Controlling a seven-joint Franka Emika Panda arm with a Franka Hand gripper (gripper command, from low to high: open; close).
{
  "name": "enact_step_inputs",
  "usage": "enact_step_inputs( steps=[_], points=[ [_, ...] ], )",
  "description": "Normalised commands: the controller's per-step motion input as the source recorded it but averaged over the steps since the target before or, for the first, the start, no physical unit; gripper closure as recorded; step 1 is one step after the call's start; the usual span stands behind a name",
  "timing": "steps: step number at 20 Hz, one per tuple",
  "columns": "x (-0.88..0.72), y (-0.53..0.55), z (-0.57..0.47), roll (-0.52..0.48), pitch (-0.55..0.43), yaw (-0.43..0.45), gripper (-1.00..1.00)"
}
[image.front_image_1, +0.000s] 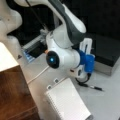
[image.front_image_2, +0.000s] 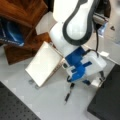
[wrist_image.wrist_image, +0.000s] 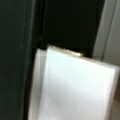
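In both front views the white arm bends low over the grey table, ending in a blue-bodied gripper that points more sideways than down. The gripper hangs beside a black-topped box; a black pen lies on the table off to one side. A white object is seen between the fingers. A white spiral notepad lies beside the gripper; the notepad is tilted against the arm's base side. The wrist view holds only a pale flat surface before a dark background, and no fingers show there.
A brown wooden shelf stands next to the notepad; on the shelf sits a blue book. Two small clips lie at the notepad's edge. The black-topped box and a dark perforated board border the table.
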Motion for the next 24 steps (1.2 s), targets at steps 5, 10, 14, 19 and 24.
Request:
enact_step_inputs(
  steps=[5,10,14,19,24],
  points=[
    [0.15,-0.02,-0.07,0.137,-0.056,0.044,1.00],
    [0.13,-0.06,-0.10,0.133,-0.066,0.051,1.00],
    [0.12,-0.06,-0.09,0.133,-0.069,0.047,1.00],
    [0.13,-0.06,-0.08,0.126,-0.088,0.046,1.00],
    [0.14,-0.06,-0.07,0.127,-0.073,0.032,1.00]
  ],
)
